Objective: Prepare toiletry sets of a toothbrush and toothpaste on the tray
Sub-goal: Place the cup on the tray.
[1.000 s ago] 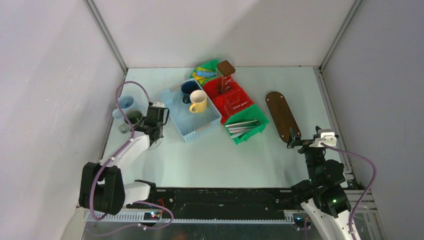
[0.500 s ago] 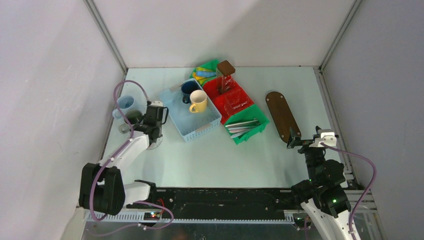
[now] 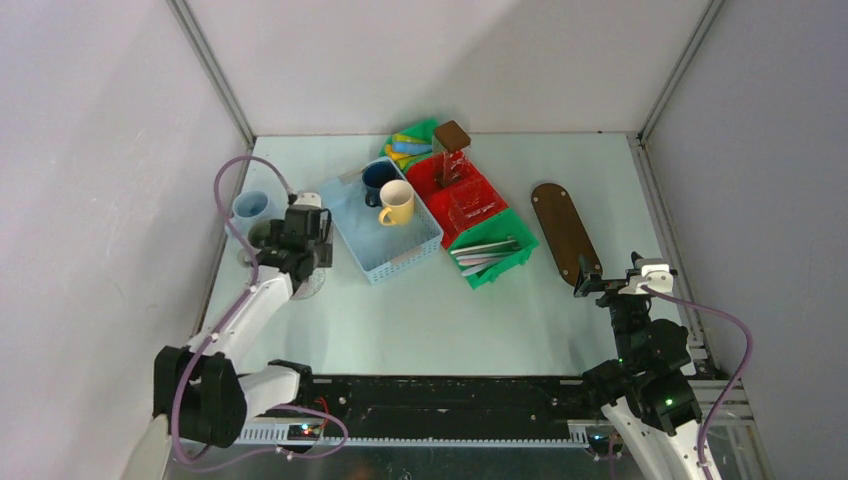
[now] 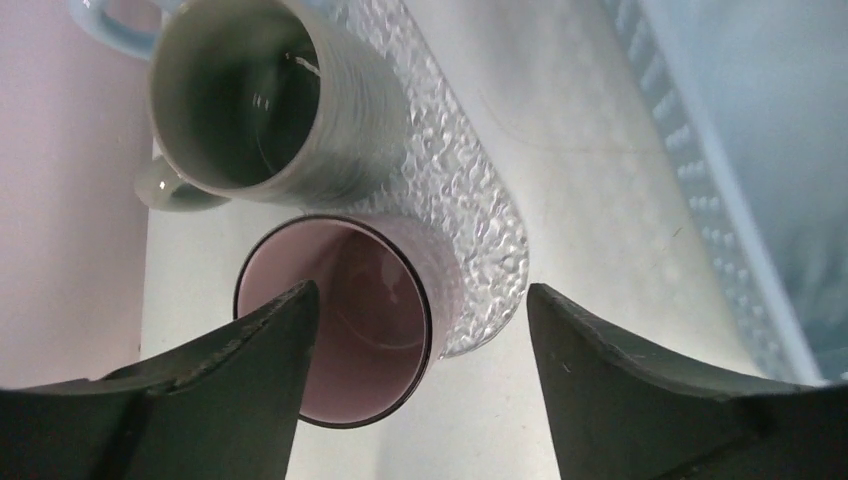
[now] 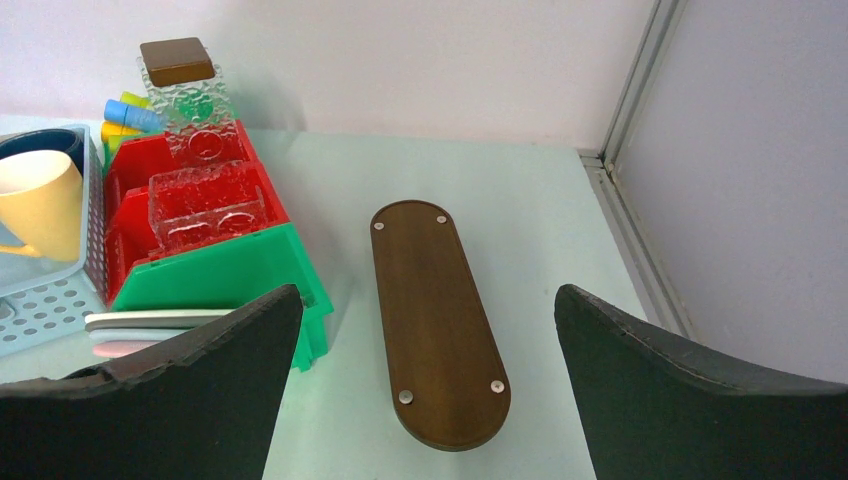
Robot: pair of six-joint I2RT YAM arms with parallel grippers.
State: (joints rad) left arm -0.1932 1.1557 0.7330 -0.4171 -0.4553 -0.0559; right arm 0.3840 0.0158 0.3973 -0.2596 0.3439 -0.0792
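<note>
Mugs come first in this task, and the pink mug (image 4: 345, 320) is the one the left gripper is rising from. It stands upright and empty at the left of the table (image 3: 480, 310), at the near end of a clear dimpled dish (image 4: 470, 215). Whether its base rests on the dish or just beside it I cannot tell. The grey mug (image 4: 255, 100) stands just beside it on the far side, perhaps touching, with the pale blue mug (image 3: 250, 207) beyond.

The tray (image 3: 563, 232), a dark brown oval board, lies bare and well apart at the right, so no set is yet begun.

To do this step well, I judge that one finger should go inside the pink rim and one outside, on the side away from the grey mug. The lift should be straight up, so that neither the neighbour nor the dish gets dragged. The mug can then be brought toward the middle, where the right arm reaches it.

The left gripper (image 4: 418, 300) hangs over the pink mug with its jaws wide apart and holds nothing. Its left finger overlaps the rim in the wrist view, though contact cannot be told, and its right finger stands over bare table.

The right gripper (image 5: 428, 300) is spread fully and empty, just near of the tray.
</note>
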